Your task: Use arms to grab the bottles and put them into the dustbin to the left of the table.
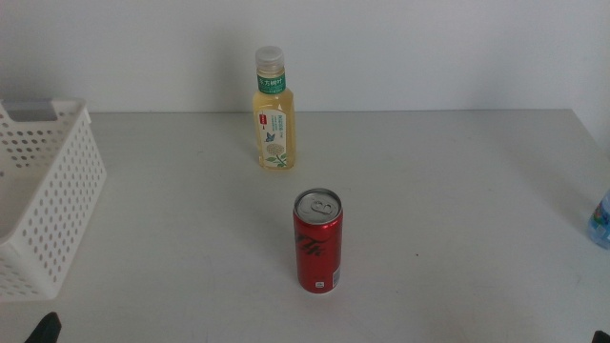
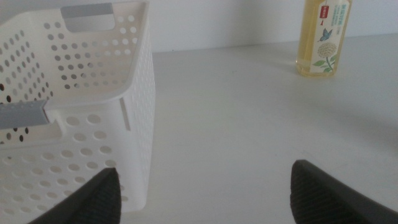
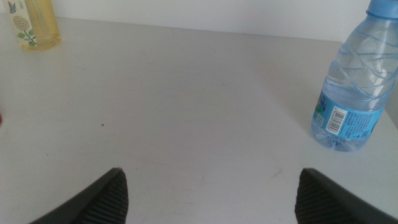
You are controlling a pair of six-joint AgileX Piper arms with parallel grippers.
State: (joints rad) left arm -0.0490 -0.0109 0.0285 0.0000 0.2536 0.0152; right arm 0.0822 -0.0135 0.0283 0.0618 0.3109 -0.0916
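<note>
A yellow tea bottle (image 1: 273, 112) with a green-white label stands upright at the back centre of the table (image 1: 448, 210); it also shows in the left wrist view (image 2: 323, 37) and the right wrist view (image 3: 34, 25). A red soda can (image 1: 317, 241) stands upright in the middle. A small clear blue-labelled bottle (image 1: 600, 221) stands at the right edge, large in the right wrist view (image 3: 354, 84). The white perforated dustbin (image 1: 43, 205) is at the left. My left gripper (image 2: 202, 193) is open and empty beside the dustbin (image 2: 81, 93). My right gripper (image 3: 208, 196) is open and empty, short of the clear bottle.
The table's far edge meets a plain white wall (image 1: 429, 48). A dark tip of the left gripper (image 1: 45, 329) shows at the bottom left corner of the middle view.
</note>
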